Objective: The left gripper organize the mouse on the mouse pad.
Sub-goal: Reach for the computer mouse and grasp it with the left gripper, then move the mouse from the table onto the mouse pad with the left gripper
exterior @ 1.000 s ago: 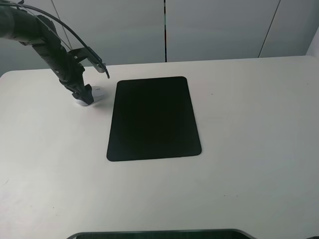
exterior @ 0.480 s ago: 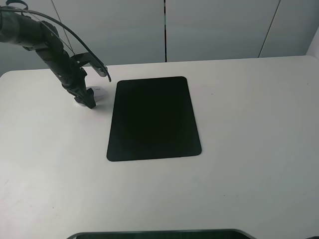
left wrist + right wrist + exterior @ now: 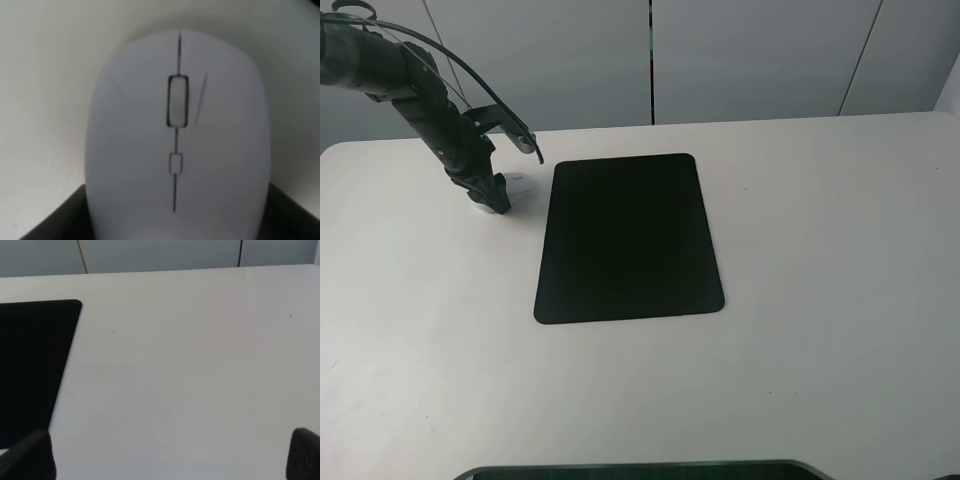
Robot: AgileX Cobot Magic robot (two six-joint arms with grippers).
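The white mouse (image 3: 517, 184) lies on the table just left of the black mouse pad (image 3: 625, 240), near the pad's far left corner and off it. My left gripper (image 3: 495, 198) is down over the mouse, hiding most of it from above. The left wrist view is filled by the mouse (image 3: 177, 140) with its grey scroll wheel, and the dark fingers (image 3: 55, 222) of my left gripper (image 3: 172, 220) press against both its sides. My right gripper (image 3: 165, 460) shows only two dark fingertips set far apart, open above bare table, with the mouse pad (image 3: 30, 365) off to one side.
The white table (image 3: 820, 250) runs wide to the right of and in front of the pad. A dark rounded edge (image 3: 640, 470) lies along the table's front. Grey wall panels (image 3: 750, 60) stand behind the table.
My left gripper has shifted slightly toward the far left and settled lower around the mouse. The white bit below its fingers a second ago still shows.
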